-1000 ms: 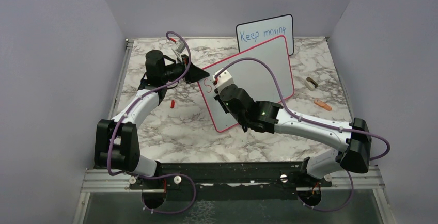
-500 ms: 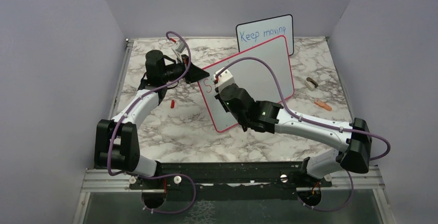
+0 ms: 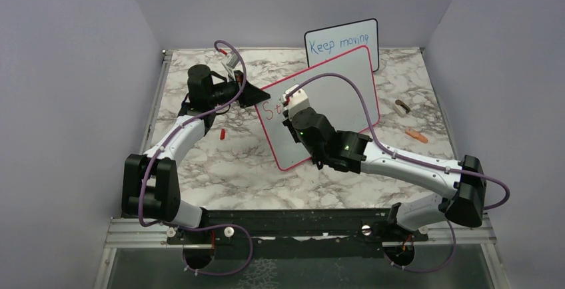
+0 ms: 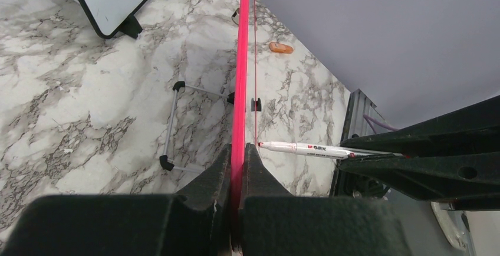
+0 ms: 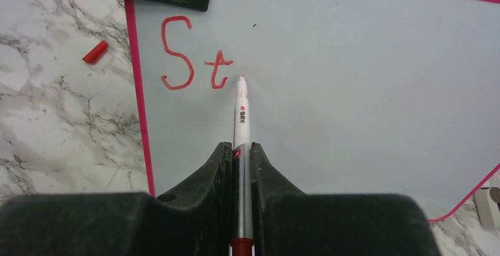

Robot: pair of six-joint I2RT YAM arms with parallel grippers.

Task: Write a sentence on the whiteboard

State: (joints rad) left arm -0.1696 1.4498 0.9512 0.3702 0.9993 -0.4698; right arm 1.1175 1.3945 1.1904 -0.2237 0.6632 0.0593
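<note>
Marble tabletop: the whiteboard sits mid-table, long axis running 8 to 2 o'clock, its left edge pinched in the closed left gripper. The right gripper clamps a marker pointing 12 o'clock in the wrist view. Only "St" of the sentence is written, so the "e" looks next, starting at the t's 3 o'clock.
</note>
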